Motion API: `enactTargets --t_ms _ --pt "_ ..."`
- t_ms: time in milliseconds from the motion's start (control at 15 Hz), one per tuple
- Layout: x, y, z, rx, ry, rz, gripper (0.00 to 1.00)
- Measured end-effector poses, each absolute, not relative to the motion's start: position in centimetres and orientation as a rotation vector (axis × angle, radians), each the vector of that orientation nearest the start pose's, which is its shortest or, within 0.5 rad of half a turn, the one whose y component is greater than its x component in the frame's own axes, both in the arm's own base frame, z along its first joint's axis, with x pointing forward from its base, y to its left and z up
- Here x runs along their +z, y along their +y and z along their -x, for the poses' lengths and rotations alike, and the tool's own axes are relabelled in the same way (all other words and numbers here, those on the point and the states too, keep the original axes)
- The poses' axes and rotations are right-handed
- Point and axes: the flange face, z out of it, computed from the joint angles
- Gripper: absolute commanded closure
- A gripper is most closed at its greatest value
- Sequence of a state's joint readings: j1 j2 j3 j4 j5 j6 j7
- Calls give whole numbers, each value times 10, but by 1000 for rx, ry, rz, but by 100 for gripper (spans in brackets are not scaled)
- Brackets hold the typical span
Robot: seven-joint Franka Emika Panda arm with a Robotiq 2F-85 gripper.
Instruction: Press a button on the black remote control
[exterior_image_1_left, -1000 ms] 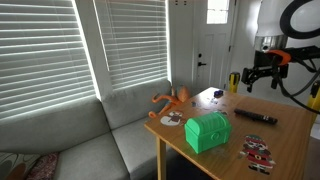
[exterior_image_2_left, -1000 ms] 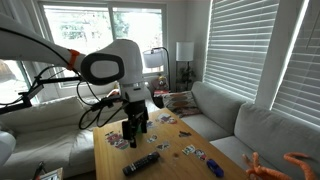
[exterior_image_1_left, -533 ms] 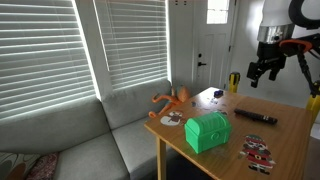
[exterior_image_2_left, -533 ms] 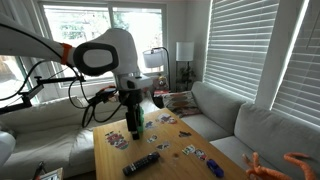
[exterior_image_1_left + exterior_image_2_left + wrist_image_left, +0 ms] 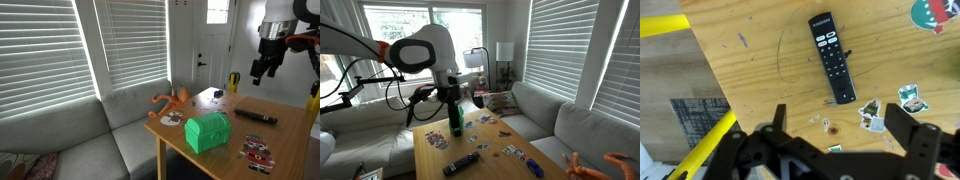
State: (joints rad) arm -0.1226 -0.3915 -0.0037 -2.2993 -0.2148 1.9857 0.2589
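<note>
The black remote control [image 5: 831,55] lies flat on the wooden table, with white buttons near its top end in the wrist view. It also shows in both exterior views [image 5: 256,117] [image 5: 461,164]. My gripper [image 5: 845,122] is open and empty. It hangs well above the table, pointing down, above and to one side of the remote [image 5: 260,73] [image 5: 457,128].
A green chest [image 5: 208,131] stands near the table's front corner. An orange octopus toy [image 5: 173,98] sits at the table edge. Flat sticker pieces [image 5: 873,115] and red-white-black figure pieces [image 5: 258,152] lie scattered. A grey sofa [image 5: 70,150] is beside the table. A yellow bar [image 5: 698,145] is off the table edge.
The arm has risen over the table. The remote has not moved.
</note>
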Motion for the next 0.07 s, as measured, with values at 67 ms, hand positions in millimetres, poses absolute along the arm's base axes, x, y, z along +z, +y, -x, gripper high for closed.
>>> enactTargets --t_ms 67 --pt "509 -69 -437 -150 507 3292 0"
